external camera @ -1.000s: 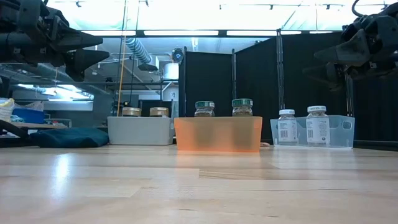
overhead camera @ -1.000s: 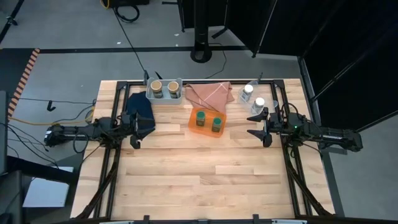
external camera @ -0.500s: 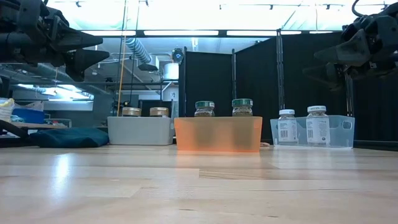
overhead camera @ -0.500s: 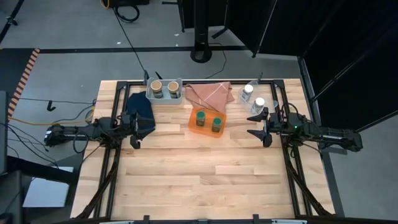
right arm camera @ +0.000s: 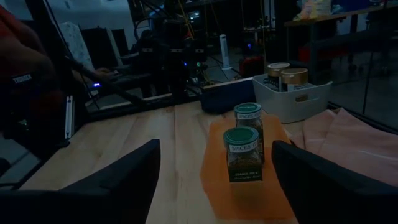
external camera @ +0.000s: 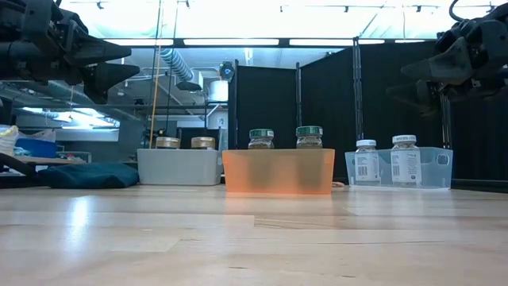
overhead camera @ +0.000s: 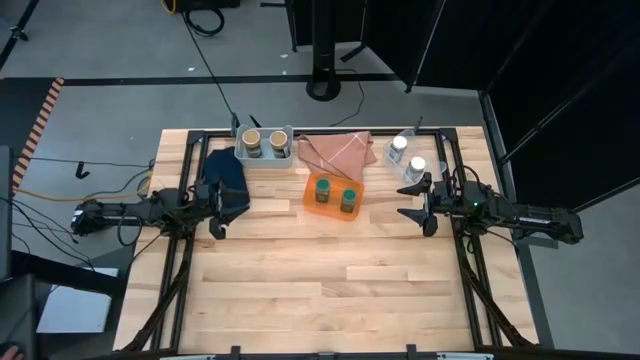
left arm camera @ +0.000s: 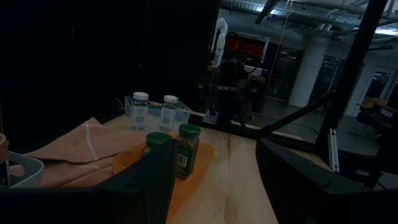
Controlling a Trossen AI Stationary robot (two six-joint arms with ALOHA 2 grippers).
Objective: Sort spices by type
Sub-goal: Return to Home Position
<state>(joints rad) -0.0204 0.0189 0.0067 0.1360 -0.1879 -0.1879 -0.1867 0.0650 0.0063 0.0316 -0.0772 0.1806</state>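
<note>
Above the wooden table (overhead camera: 330, 290), the left gripper (overhead camera: 217, 210) and right gripper (overhead camera: 412, 201) hang spread apart and empty. The grey bin (external camera: 178, 167) holds two tan-capped jars (overhead camera: 251, 140). The orange tray (external camera: 278, 176) holds two green-capped jars (overhead camera: 323, 187). A seemingly clear bin (external camera: 435, 168) holds two white-capped jars (overhead camera: 399, 144).

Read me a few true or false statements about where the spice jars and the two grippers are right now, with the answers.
1. Both green-capped jars stand in the orange tray. True.
2. The tan-capped jars are in the clear bin. False: they stand in the pale grey bin; the clear bin holds the white-capped jars.
3. The right gripper is shut on a jar. False: its fingers are open and empty, raised beside the orange tray; the left gripper, on the tray's other side, is open and empty too.
4. A peach cloth lies between the pale grey bin and the clear bin. True.
</note>
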